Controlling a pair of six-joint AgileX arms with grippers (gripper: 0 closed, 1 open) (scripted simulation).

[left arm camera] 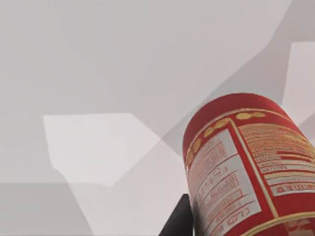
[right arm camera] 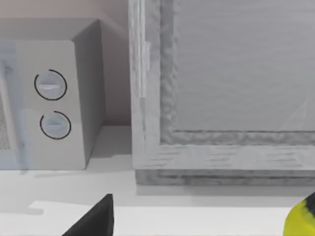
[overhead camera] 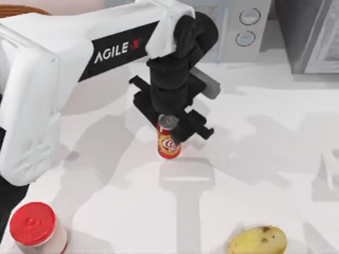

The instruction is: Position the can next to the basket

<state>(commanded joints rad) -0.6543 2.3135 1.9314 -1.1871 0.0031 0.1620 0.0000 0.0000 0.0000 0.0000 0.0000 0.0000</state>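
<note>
Along the near edge of the white table (overhead camera: 275, 174) two things sit well apart: a white jar with a round red lid (overhead camera: 34, 226) at the near left corner, and a yellowish, brown-spotted potato (overhead camera: 257, 241) toward the near right.

Farther in, around the middle of the table, the small red and orange soda can with a silver top (overhead camera: 168, 138) hangs slightly tilted, its upper end tucked under the black left gripper (overhead camera: 170, 123), whose two fingers close on the can's top from either side. A grey T-shaped patch lies on the table just in front of it. In the left wrist view the can (left arm camera: 246, 167) appears close up, its printed white label panel and gold trim plain to read as a pattern, with a dark fingertip (left arm camera: 178, 221) touching its side and bare white table behind it.

The white AgileX left arm (overhead camera: 63, 69) reaches in from the left edge across to the gripper.

At the far edge stands a light grey appliance with two round dials (overhead camera: 246, 26), and beside it, at the far right corner, a grey framed panel (overhead camera: 318, 37). The right wrist view faces these same two things, the dials (right arm camera: 51, 103) and the panel (right arm camera: 236, 73); whether the right gripper is open or closed I cannot tell.
</note>
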